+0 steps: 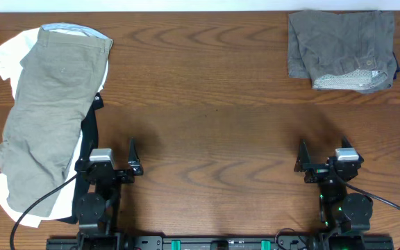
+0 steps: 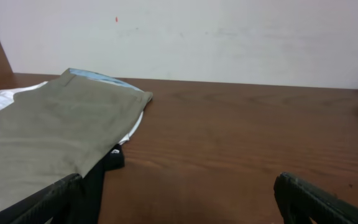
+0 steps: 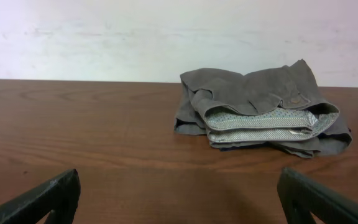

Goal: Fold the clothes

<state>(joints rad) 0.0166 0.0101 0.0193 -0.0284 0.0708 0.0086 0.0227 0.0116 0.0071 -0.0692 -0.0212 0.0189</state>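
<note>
Currently left pincer (image 2: 178, 183) and right pincer (image 3: 179, 177) gape empty; tiny white label (image 2: 115, 150) on black garment (image 2: 101, 171) is unreadable

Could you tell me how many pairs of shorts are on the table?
2. The khaki-olive shorts top the pile at the left edge; the dark grey shorts lie folded at the far right. More may hide under the pile.

Khaki shorts (image 2: 48, 137) (lying flat) on table (image 2: 241, 143).

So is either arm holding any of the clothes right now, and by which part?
Nothing is held; the left gripper and right gripper have open, empty jaws.
</note>
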